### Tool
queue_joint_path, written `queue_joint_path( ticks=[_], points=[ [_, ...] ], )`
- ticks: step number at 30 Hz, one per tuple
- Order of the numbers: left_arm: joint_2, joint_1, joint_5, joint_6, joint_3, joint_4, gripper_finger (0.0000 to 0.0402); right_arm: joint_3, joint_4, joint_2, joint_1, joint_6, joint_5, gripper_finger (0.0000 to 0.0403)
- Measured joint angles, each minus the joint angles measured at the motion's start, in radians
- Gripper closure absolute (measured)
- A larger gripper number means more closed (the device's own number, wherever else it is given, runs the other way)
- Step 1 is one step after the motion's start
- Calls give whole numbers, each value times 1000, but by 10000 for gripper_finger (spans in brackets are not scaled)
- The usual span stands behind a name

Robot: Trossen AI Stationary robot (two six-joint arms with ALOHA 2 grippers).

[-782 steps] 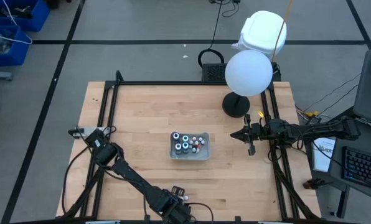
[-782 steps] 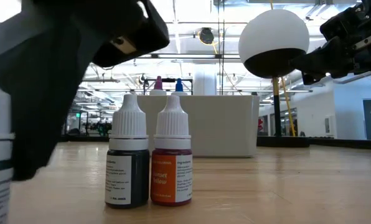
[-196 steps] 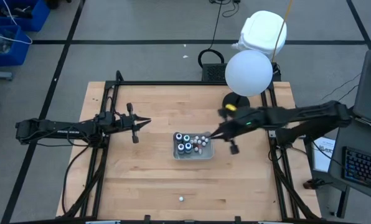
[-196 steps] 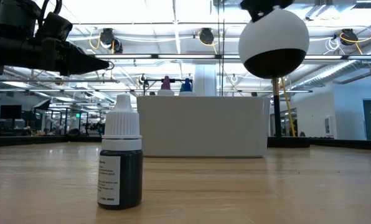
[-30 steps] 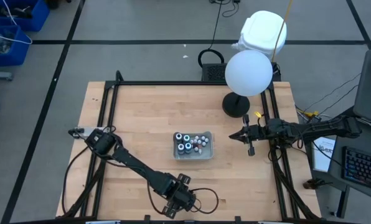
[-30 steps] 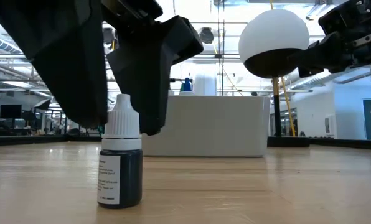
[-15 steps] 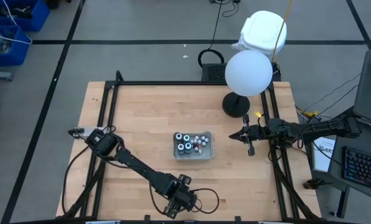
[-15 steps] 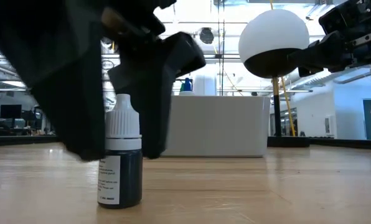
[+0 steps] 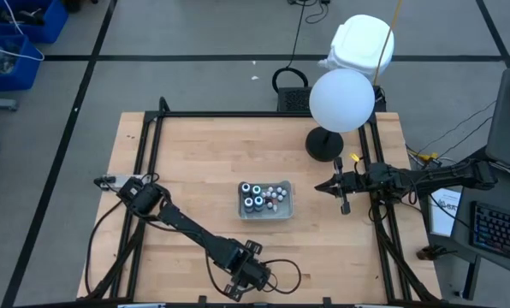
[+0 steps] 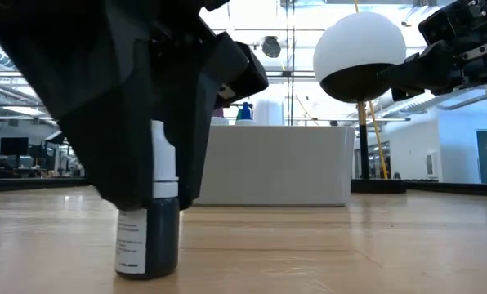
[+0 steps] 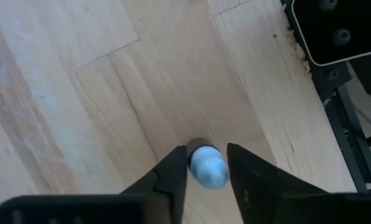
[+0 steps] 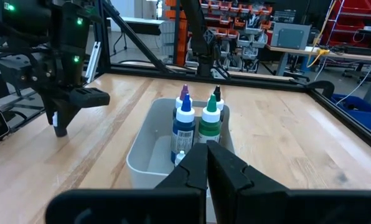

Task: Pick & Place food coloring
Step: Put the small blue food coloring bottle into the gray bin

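One food coloring bottle [image 10: 148,241], dark with a white cap, stands upright on the wood near the table's front edge. My left gripper [image 9: 248,275] reaches down over it and is closing on its top. In the left wrist view the cap sits between the two dark fingers of my left gripper [image 11: 206,149]. The other food coloring bottles [image 9: 255,195] stand in the grey tray [image 9: 281,211] at the table's middle. My right gripper [image 9: 337,186] hangs shut above the table's right side, touching nothing. My left gripper has the bottle's white cap [image 11: 207,169] between its two fingers, one on each side. The fingers [image 10: 129,139] come steeply from above, pointing down. The bottle stays upright with its base [image 10: 145,271] on the table.
A lamp with a white globe [image 9: 341,100] and a round black base [image 9: 323,144] stands at the table's far right. A black frame rail [image 9: 152,162] runs along the table's sides. Bare wood lies between the tray and the front edge.
My left gripper's fingers are closing in from either side onto the bottle's cap. The bottle has been nudged a little toward the table's left and still stands upright on the wood.
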Motion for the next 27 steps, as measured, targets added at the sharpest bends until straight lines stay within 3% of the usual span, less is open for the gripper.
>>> queue_joint_path(
  ticks=[6, 11, 27],
  points=[
    [0, 0, 0, -9, 0, 2, 332, 0, 0, 0, 0, 0, 0, 403],
    [-16, 3, -4, 40, 0, -24, 333, 0, 0, 0, 0, 0, 0, 403],
    [-375, 45, -176, 136, 1, -124, 328, 0, -8, 1, 0, 1, 0, 403]
  ],
)
